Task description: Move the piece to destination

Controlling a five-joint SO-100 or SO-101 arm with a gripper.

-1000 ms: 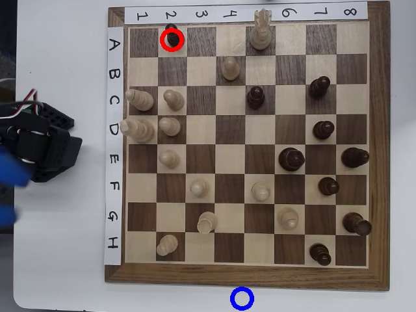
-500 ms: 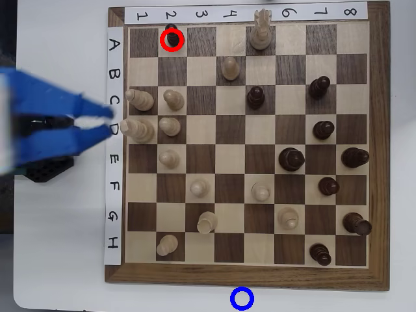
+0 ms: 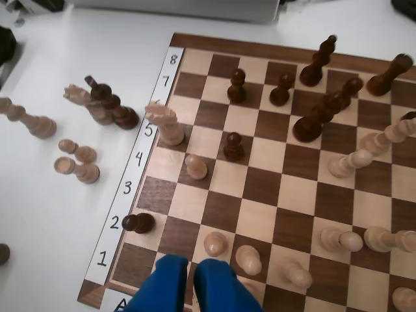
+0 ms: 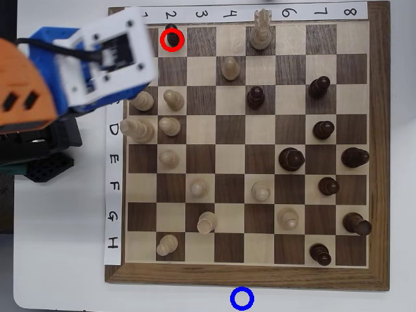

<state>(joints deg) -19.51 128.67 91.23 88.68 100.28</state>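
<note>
Piece [image 3: 138, 223] [image 4: 172, 38]: dark pawn, upright, by label 2 at the board's edge, up-left of the gripper in the wrist view, apart from it, inside a red ring [image 4: 172, 39] | gripper [image 3: 191, 268]: blue fingers [image 3: 218, 278] nearly together, holding nothing, over the board's [image 4: 377, 156] near corner | blue ring [image 4: 242, 298]: off the board, well apart

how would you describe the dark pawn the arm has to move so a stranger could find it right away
Start at the chessboard in the overhead view and go to the edge strip of numbers. The piece stands in the row nearest that strip, on the square under the 2, inside a red ring. It is the only dark piece on that side; its nearest neighbours are pale.
</note>
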